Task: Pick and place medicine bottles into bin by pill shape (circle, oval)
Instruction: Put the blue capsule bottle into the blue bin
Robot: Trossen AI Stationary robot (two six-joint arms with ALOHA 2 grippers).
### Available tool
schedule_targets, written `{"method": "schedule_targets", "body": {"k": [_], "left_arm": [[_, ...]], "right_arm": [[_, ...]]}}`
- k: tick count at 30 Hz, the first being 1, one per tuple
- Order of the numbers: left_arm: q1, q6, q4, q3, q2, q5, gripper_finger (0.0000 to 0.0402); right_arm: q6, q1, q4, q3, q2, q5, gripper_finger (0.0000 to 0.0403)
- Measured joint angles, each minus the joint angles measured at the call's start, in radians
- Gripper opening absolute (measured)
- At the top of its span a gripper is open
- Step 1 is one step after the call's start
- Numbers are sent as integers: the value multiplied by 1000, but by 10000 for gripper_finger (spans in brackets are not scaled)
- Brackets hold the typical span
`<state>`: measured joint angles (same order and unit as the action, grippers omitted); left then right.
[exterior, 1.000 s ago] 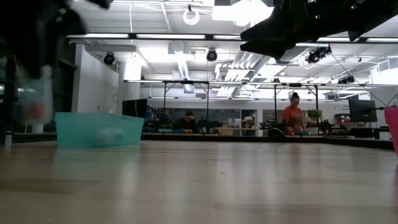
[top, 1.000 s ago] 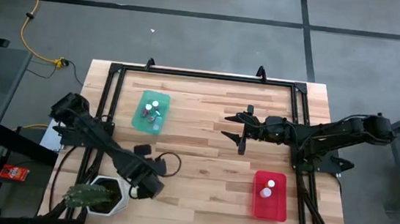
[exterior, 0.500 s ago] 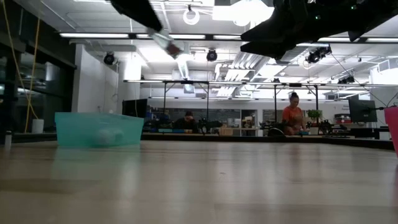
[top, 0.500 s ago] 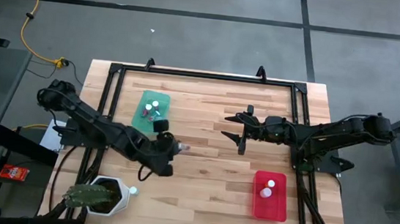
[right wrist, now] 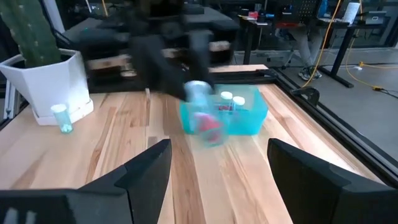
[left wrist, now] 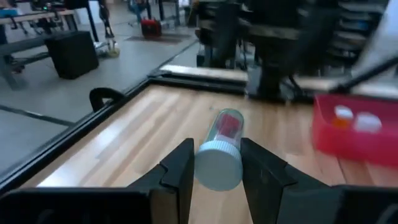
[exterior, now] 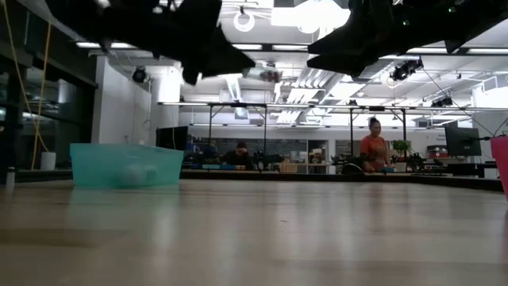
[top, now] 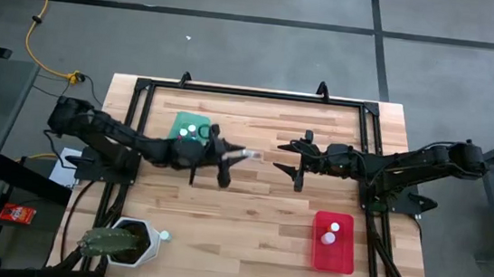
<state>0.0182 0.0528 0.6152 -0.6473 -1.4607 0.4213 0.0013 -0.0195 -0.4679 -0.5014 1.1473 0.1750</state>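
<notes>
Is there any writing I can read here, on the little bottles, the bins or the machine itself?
No text can be read in any view.
Bottle held in the left gripper: red patch inside, no legible label.
Bottles in the teal bin and red bin: too small to read.
Background room signs and screens: too blurred.

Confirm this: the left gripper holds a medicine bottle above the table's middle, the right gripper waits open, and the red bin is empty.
Not quite. The left gripper does hold a bottle, and the right gripper waits open, but the red bin is not empty: the high view shows two white-capped bottles in it.
</notes>
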Motion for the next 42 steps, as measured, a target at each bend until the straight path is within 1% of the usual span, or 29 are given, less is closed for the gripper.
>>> {"method": "schedule_targets", "body": {"k": [2, 5, 18, 21, 23, 25, 26, 29, 32, 34, 36, 38, 42], "left_arm": [[44, 35, 60, 38, -3, -30, 96], [80, 66, 70, 45, -3, -71, 97], [78, 66, 86, 46, -3, -82, 97], [70, 1, 81, 46, 34, -101, 97], [60, -36, 34, 45, 102, -100, 97], [50, -46, -106, 20, 179, -84, 97], [44, -43, -212, 2, 221, -62, 97], [24, 3, -541, -68, 326, 52, 97], [14, 133, -891, -144, 392, 171, 97], [23, 257, -1120, -194, 407, 210, 97], [49, 381, -1323, -228, 411, 208, 97], [83, 477, -1462, -240, 411, 167, 97], [149, 564, -1653, -224, 384, 14, 97]], "right_arm": [[0, 0, 0, 0, 0, 0, 259], [0, 0, -3, 0, 0, 0, 259], [0, 0, 0, 0, 0, 1, 259], [-1, 0, 1, 0, 0, 1, 259], [-1, 0, 5, 0, 0, 1, 259], [-1, 0, 11, 0, 0, 1, 259], [-1, 0, 14, 0, 0, 1, 259], [-1, 0, 18, 0, 0, 4, 259], [-1, 0, 18, 0, 0, 4, 259], [0, 0, 16, 0, 0, 4, 259], [1, 0, 16, 0, 0, 4, 259], [1, 0, 16, 0, 0, 4, 259], [1, 0, 13, 0, 0, 4, 259]]}}
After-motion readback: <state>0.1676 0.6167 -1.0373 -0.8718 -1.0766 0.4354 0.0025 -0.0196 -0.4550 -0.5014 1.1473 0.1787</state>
